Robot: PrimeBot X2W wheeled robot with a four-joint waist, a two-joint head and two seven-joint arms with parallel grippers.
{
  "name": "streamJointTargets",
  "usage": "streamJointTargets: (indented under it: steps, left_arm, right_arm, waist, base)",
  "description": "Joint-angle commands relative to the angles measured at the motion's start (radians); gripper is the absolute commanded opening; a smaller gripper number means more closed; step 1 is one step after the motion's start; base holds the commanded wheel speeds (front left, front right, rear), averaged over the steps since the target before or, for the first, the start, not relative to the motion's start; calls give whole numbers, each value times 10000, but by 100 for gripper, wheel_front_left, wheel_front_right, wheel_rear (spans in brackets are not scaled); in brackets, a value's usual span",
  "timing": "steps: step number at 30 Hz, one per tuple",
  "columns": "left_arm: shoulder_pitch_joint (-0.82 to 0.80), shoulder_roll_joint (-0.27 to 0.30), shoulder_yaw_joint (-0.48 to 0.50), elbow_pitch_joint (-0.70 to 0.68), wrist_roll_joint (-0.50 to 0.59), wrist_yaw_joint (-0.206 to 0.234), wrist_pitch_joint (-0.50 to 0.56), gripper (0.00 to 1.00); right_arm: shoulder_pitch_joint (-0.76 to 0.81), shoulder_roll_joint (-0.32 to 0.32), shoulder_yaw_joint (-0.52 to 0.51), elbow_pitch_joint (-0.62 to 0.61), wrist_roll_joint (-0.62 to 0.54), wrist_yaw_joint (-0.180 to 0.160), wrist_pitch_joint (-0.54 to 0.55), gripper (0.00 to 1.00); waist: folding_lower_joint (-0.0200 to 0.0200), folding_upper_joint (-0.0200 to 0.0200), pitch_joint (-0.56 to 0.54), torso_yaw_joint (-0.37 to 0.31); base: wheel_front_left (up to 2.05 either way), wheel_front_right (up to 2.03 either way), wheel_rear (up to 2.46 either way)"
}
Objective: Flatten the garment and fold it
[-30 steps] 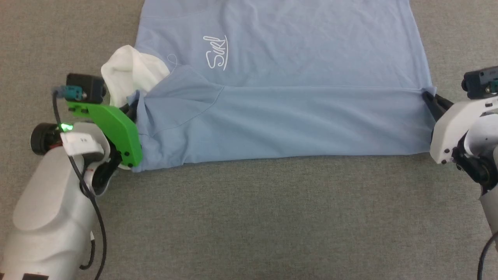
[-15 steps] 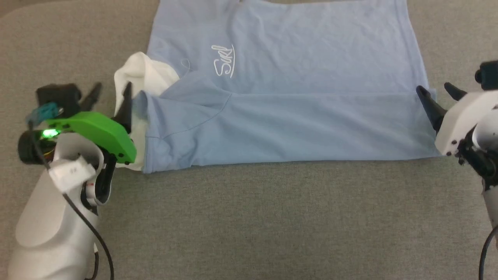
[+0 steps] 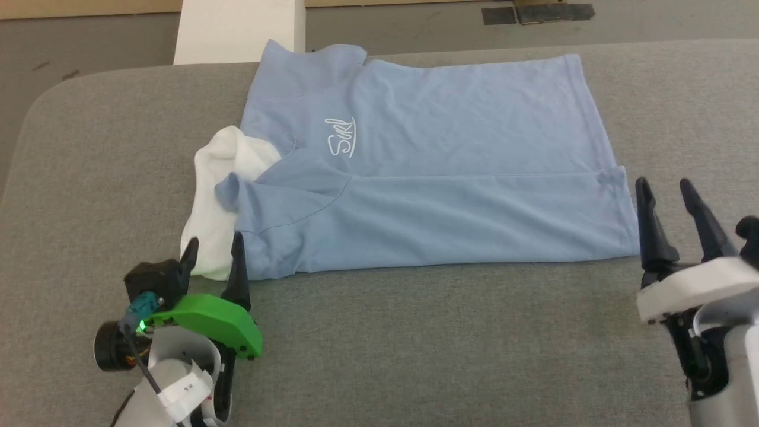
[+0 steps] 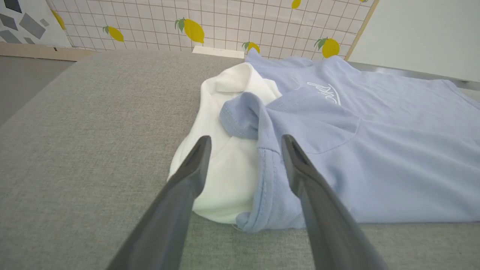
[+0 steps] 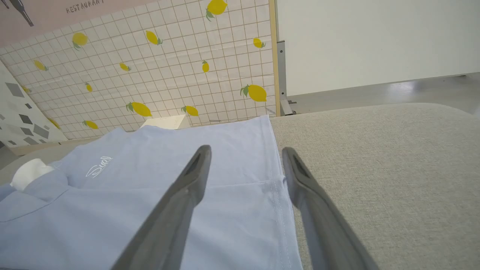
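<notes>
Spread and empty, my left fingers [image 3: 238, 267] and right fingers [image 3: 649, 231] flank the garment's [image 3: 445, 207] folded near edge. Bare counter [image 3: 415, 344] lies open before it.

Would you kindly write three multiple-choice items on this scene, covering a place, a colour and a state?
1. On the T-shirt, the white part lies at: A) the left gripper end B) the right gripper end C) the middle.
2. The script logo is: A) black B) white C) yellow.
3. The jaws are: A) both shut B) both open C) one shut.
Answers: 1 A, it bunches beside the left gripper; 2 B, white lettering on blue; 3 B, both finger pairs stand spread.
</notes>
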Motion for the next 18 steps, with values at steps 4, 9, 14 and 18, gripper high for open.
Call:
streamJointTargets:
  steps: [4,9,14,18]
  left_arm:
    - [229,-77,-58,112,-125,295,572,100]
    - [-7,-317,321,806,-410,1072,1200,100]
    - [-297,-509,490,1539,-752,1712,2354,100]
    - [-274,-554,353,1899,-1134,1787,3624,80]
  right_arm:
    - [497,397,-148,-448,-226,-15,-147,100]
    - [636,698,-325,-741,-388,-15,-185,100]
    - [676,870,-333,-735,-439,-15,-159,100]
    - [722,938,-276,-673,-508,-15,-31,100]
  waist:
    - [0,-1,-30,-242]
    - [0,-1,74,-371]
    - [0,-1,160,-482]
    - [0,-1,147,-531]
  base:
    - [0,0,0]
    - [0,0,0]
    - [0,0,0]
    - [0,0,0]
